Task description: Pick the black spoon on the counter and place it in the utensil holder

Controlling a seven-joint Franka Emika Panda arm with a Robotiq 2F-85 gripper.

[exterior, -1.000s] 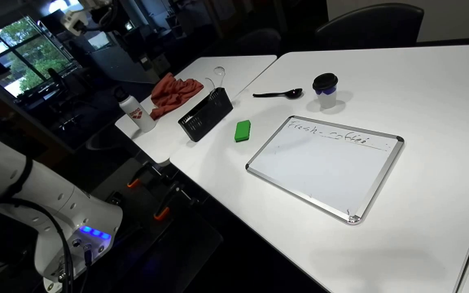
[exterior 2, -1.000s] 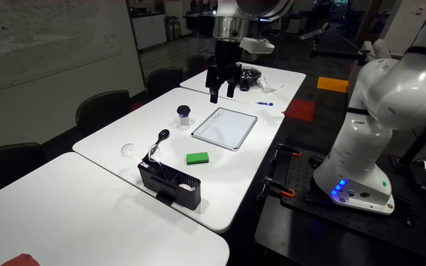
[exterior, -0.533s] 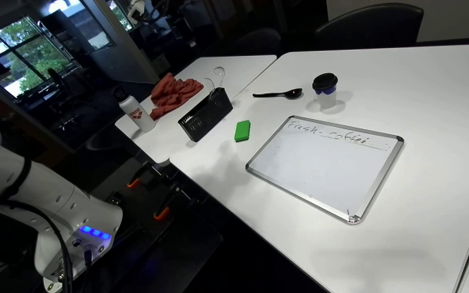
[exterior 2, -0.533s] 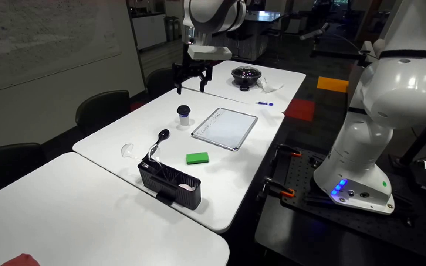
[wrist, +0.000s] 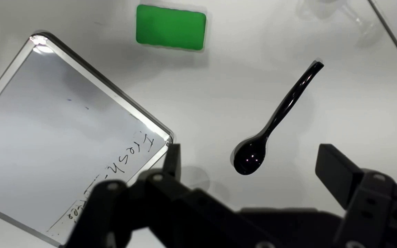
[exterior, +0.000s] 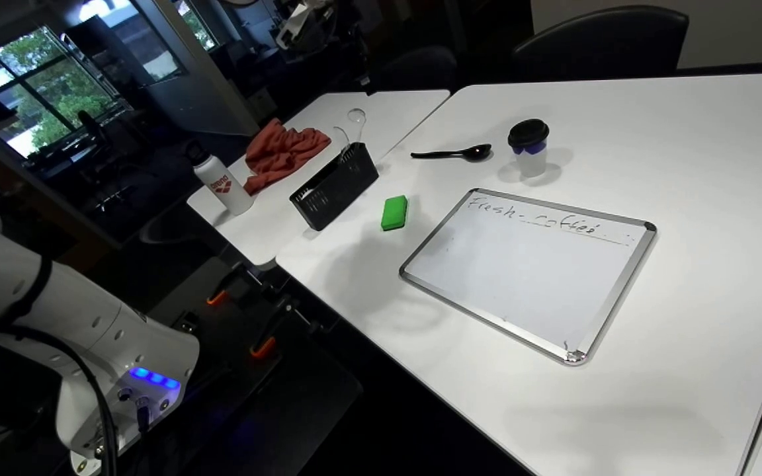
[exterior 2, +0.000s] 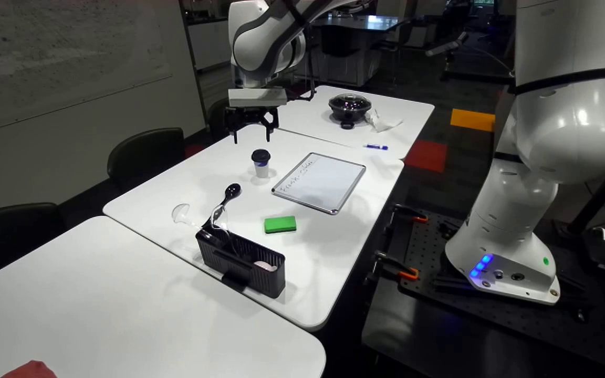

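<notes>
The black spoon [exterior: 450,154] lies on the white counter [exterior: 718,198]; it also shows in an exterior view [exterior 2: 233,190] and in the wrist view [wrist: 289,100]. The black utensil holder [exterior: 336,188] stands near the table seam with clear utensils [exterior: 356,116] sticking up; it also shows in an exterior view [exterior 2: 244,268] and is out of the wrist view. My gripper [exterior 2: 252,139] is open, empty and high above the counter. In the wrist view the spoon's bowl appears between the fingertips [wrist: 250,156], well below them, with the handle pointing up and right.
A white cup with black lid [exterior: 528,145] stands beside the spoon's bowl. A silver-framed whiteboard [exterior: 526,264] and a green block [exterior: 394,213] lie nearby. A bottle [exterior: 222,185] and red cloth [exterior: 282,155] are beyond the holder. A black pot [exterior 2: 350,107] stands on the far table.
In an exterior view the arm and open gripper have swung left, from beyond the whiteboard to behind the cup. The spoon, holder and other objects have not moved.
</notes>
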